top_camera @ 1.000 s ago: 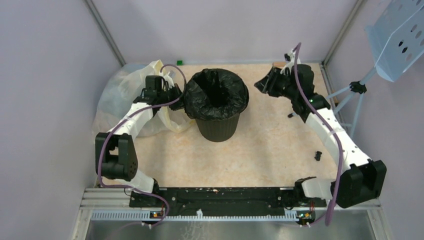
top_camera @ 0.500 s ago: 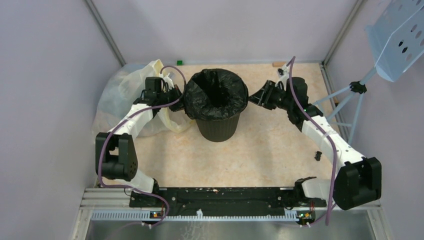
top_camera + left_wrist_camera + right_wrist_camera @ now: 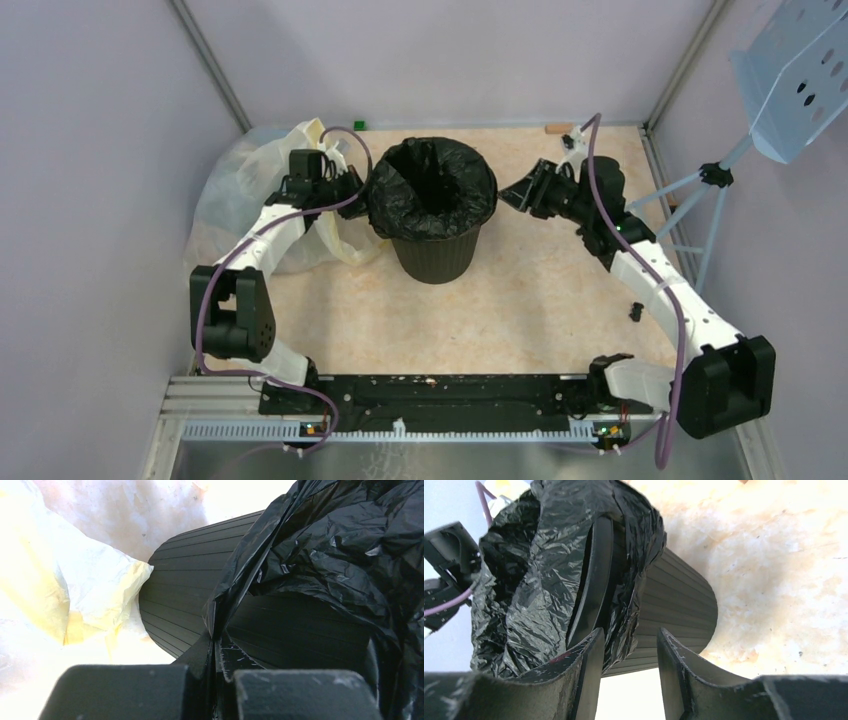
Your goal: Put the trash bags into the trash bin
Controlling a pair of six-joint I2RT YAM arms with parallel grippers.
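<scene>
Pinching the trash bag (image 3: pixel 320 555) are left fingers (image 3: pixel 125 690); right fingers (image 3: pixel 686 675) spread beside it.

The bin (image 3: pixel 436 245) is open from above, its rim wrapped in the black bag (image 3: pixel 432 180). On its left the yellow bag (image 3: pixel 235 195) crowds the left gripper (image 3: pixel 357 187), clamped on the black bag. Bare table (image 3: pixel 500 320) lies in front and around the parted right gripper (image 3: pixel 508 195)

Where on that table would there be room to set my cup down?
The broad bare table between the trash bin and the arm bases is free. Crowded: left of the bin, left gripper, trash bag and pale-yellow bag meet.
</scene>
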